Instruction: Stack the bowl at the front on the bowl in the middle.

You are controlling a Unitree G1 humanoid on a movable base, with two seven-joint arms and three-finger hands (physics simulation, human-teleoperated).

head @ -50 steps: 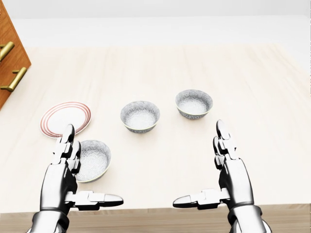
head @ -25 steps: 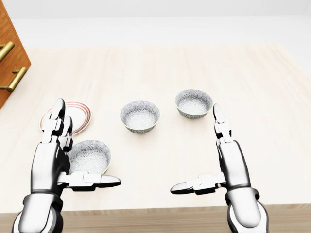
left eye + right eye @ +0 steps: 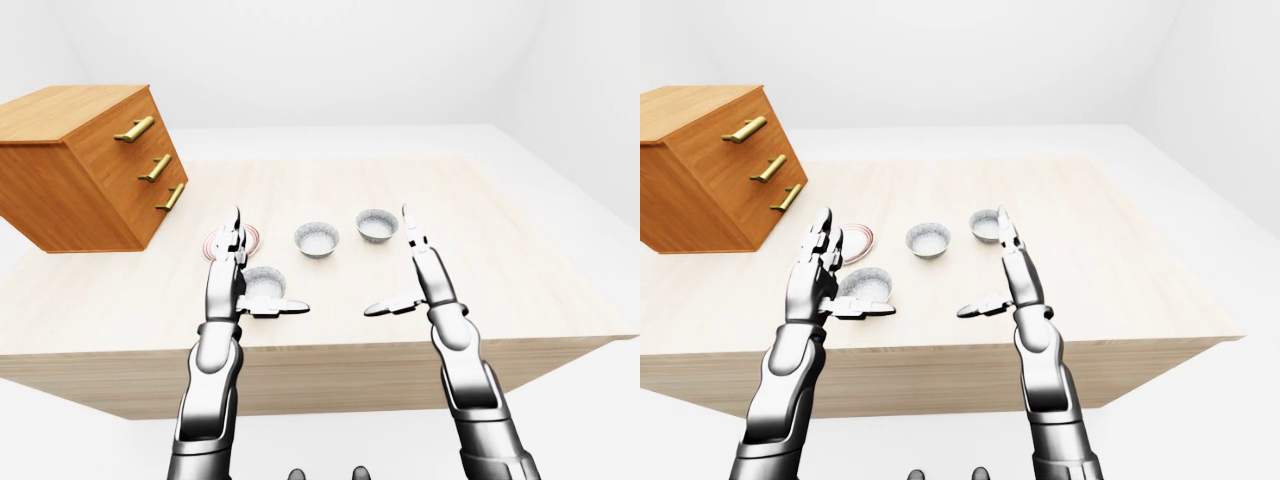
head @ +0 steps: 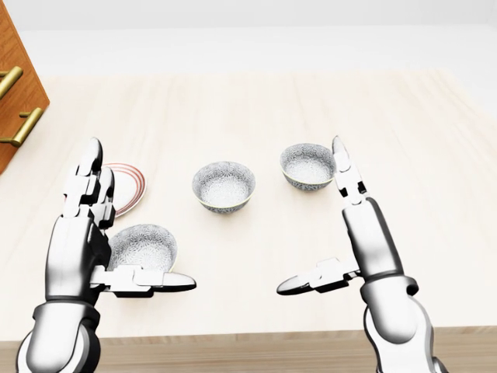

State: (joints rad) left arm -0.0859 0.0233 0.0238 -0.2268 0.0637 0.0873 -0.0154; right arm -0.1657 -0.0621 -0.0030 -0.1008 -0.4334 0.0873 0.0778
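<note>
Front bowl [image 4: 144,247] just right of spread left hand [image 4: 85,233].

You face a pale wooden table [image 3: 520,290] in a plain white room, with a wooden drawer chest [image 3: 95,165] at its left edge.

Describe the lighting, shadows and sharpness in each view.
Head view: even, bright light, sharp throughout, only faint soft shading under the speckled grey ceramic bowl. Left-eye view: wide-angle stretch, the orange wooden drawer cabinet looms at left. Right-eye view: white surroundings nearly washed out, no glare or blur.
</note>
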